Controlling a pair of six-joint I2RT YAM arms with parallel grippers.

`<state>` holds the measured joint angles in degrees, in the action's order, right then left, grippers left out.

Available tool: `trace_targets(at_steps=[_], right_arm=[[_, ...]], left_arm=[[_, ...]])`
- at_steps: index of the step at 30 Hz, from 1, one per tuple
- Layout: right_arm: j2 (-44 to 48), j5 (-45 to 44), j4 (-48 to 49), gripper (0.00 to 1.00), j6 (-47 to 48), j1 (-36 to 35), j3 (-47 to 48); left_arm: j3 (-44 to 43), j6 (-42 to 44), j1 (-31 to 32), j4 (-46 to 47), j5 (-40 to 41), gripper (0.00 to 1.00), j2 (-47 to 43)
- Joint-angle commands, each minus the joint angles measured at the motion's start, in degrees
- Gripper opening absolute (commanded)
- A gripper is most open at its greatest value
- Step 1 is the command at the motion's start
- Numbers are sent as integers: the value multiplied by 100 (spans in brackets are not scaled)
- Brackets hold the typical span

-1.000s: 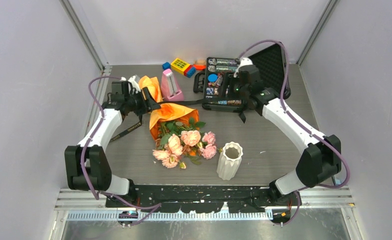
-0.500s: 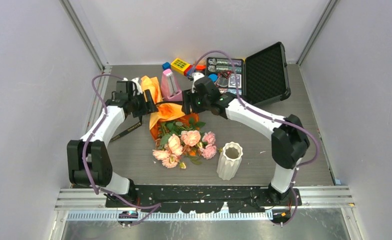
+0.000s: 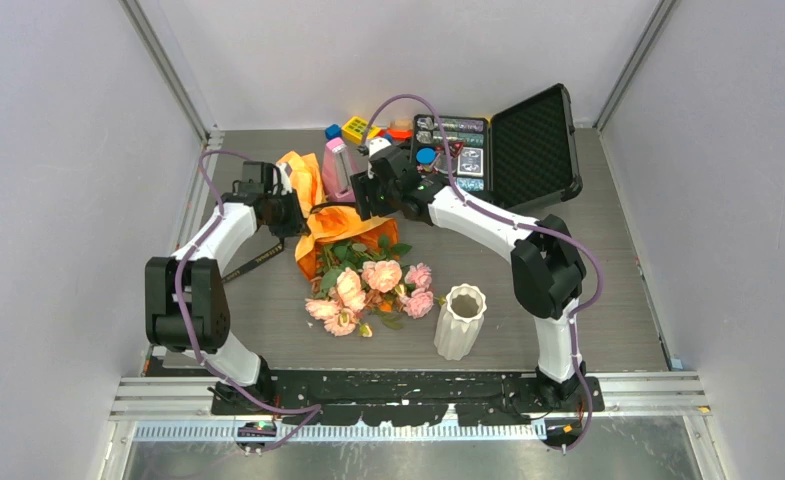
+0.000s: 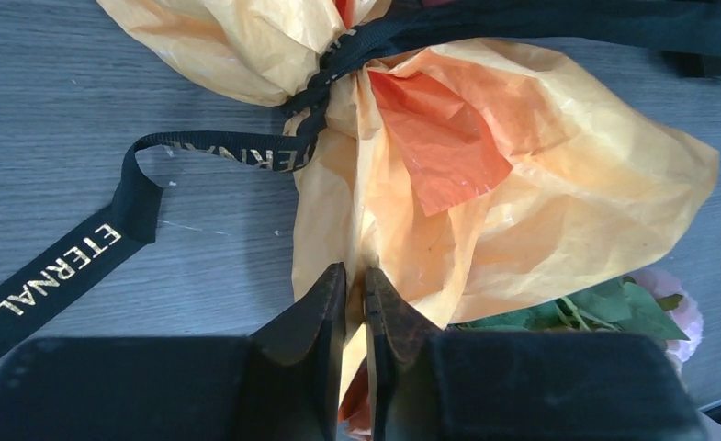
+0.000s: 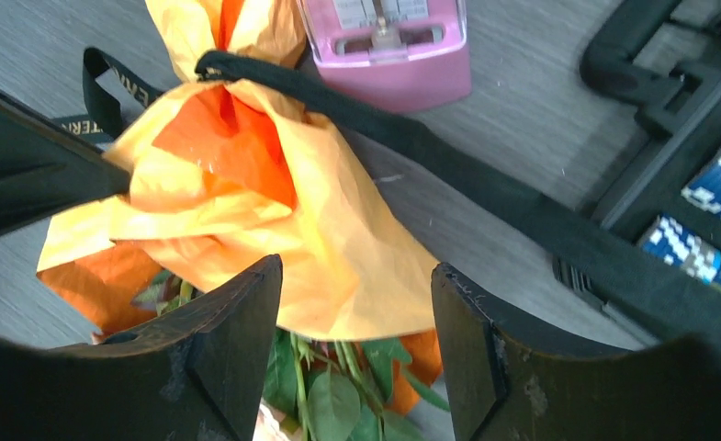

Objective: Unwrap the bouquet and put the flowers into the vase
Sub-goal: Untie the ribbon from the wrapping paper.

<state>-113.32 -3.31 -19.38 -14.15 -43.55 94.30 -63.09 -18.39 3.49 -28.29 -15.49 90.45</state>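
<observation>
The bouquet [image 3: 340, 232] lies on the table, its crinkled orange paper [image 4: 485, 184] tied at the neck by a black ribbon [image 4: 211, 147] whose tails trail loose. The flowers [image 3: 373, 285], pink and peach roses, spill out of the paper's near end. My left gripper [image 4: 356, 280] is shut on a fold of the orange paper; from above, the left gripper [image 3: 293, 213] is at the bouquet's left side. My right gripper [image 5: 356, 276] is open just above the paper [image 5: 274, 211], with the orange paper between its fingers' tips. The white ribbed vase [image 3: 460, 320] stands upright at the near right.
A pink metronome-shaped object [image 3: 340, 170] stands right behind the bouquet, close to both grippers. An open black case [image 3: 513, 150] of small items sits at the back right, and toy blocks [image 3: 360, 130] at the back. A ribbon tail [image 3: 258, 258] lies left of the bouquet.
The right arm swung left from over the black case to above the bouquet's paper. The left gripper closed onto a fold of the orange paper.
</observation>
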Motion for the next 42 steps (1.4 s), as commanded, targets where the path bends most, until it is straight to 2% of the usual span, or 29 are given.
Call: trace_targets(at_steps=[1, 7, 16, 22, 26, 30, 38, 42], right_arm=[[-286, -35, 6, 65, 290, -11, 559], [-686, 118, 21, 57, 317, -6, 900], [-1117, 243, 15, 43, 302, -8, 1009], [-1026, 538, 144, 27, 101, -15, 542], [-847, 718, 381, 11, -65, -29, 75], [-784, 748, 439, 5, -156, -46, -186], [-661, 727, 462, 5, -188, -51, -328], [-574, 710, 463, 7, -209, -52, -386]], left_arm=[[-277, 223, 51, -297, -28, 12, 236], [-432, 393, 67, -638, -122, 1, 543], [-637, 562, 71, -1010, -277, 0, 851], [-666, 587, 75, -1011, -233, 0, 742], [-619, 541, 71, -876, -366, 1, 531], [-583, 476, 73, -727, -490, 9, 299], [-551, -198, 72, 131, -582, 49, -246], [-772, -322, 74, 191, -343, 54, 25]])
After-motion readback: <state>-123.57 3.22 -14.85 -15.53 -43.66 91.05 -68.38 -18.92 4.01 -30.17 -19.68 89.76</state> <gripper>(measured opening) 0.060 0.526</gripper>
